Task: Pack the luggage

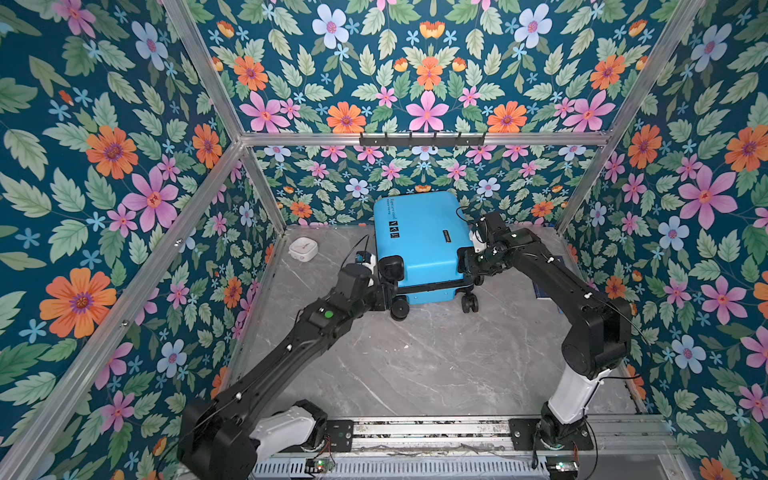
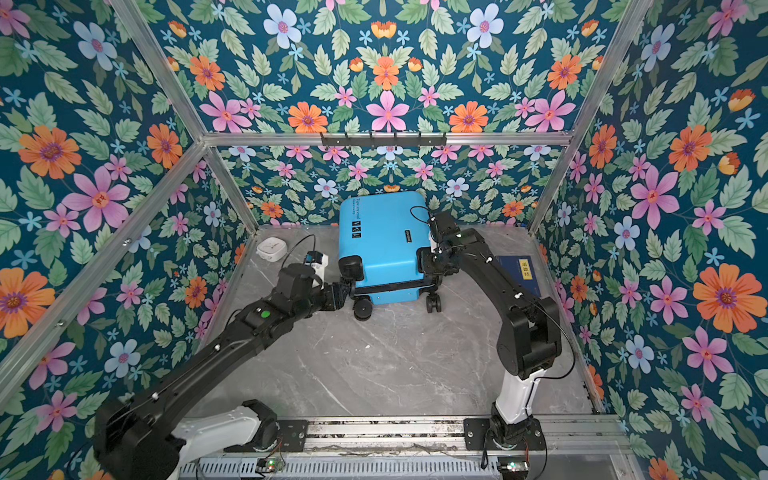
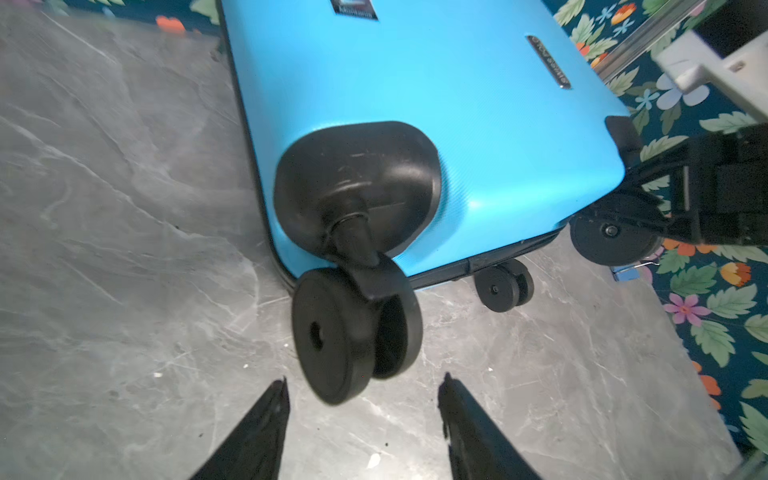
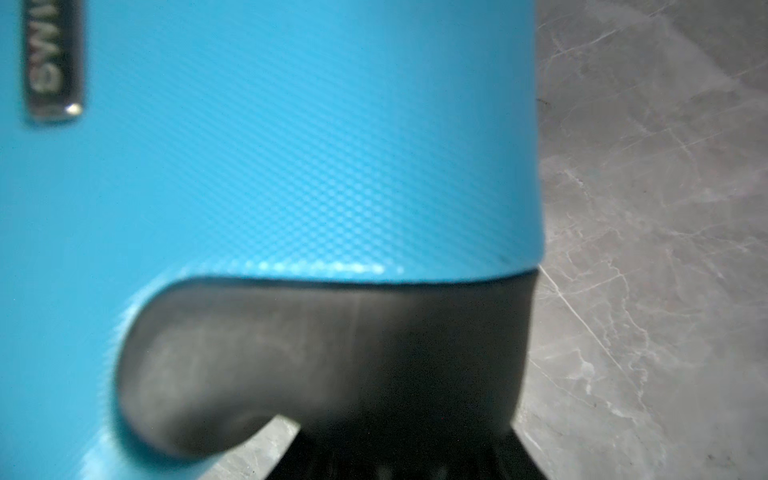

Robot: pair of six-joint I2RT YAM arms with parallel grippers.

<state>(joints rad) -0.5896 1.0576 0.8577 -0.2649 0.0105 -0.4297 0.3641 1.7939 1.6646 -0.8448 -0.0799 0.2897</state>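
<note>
Arms: L arm [image 1: 291, 345] & R arm [image 1: 590, 316] reaching fwd, one per wheel-end corner.
Luggage [image 1: 419, 237]: flat on table [image 1: 415, 374], rear centre, near back wall; looks shut.
Caster [image 3: 353, 332]: just ahead of L gripper [image 3: 365, 378]; jaws spread, empty.
R gripper [image 1: 471, 266]: against corner housing [image 4: 332, 365]; spread or clamped, cannot tell.
Handling: prob. stiff, slick shell; swivelling wheels = poor hold; take at seam [image 1: 436, 286] edge.

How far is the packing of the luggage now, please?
Done: nothing that shows; the luggage looks shut. In hand: left claw open before a caster, right claw at the other wheel corner. To do, probably: open it, pack the book and white item lying outside.
</note>
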